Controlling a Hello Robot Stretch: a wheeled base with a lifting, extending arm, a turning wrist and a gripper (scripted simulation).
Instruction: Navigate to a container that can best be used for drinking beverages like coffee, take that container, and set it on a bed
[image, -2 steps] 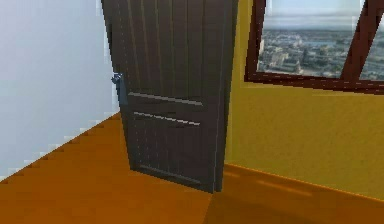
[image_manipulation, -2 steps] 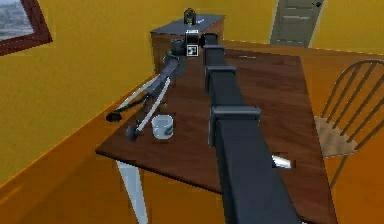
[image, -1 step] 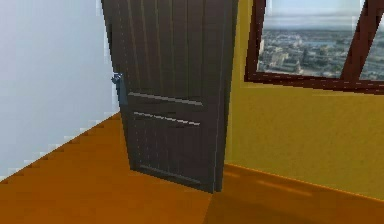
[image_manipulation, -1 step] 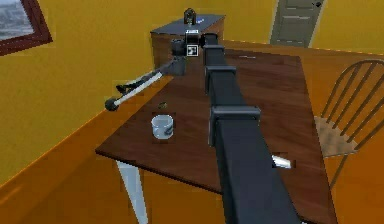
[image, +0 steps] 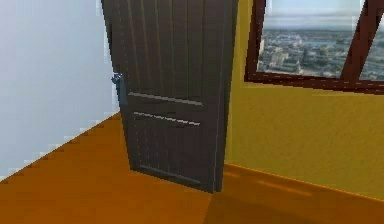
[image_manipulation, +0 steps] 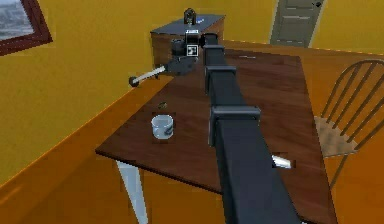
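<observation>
Reaching across the table (image_manipulation: 275, 85) on the dark arm (image_manipulation: 235, 125) and hanging the gripper (image_manipulation: 135, 80) over the table's wall-side edge, carrying nothing, against bare wall and tabletop. Leaving the white cup (image_manipulation: 162, 126) standing untouched on the table, nearer than the gripper and close to that same edge. Judging the drive to the table as finished. Still needing the grasp, the lift and the whole trip to a bed. Passing a wooden chair (image_manipulation: 352, 105) at the table's opposite side.
</observation>
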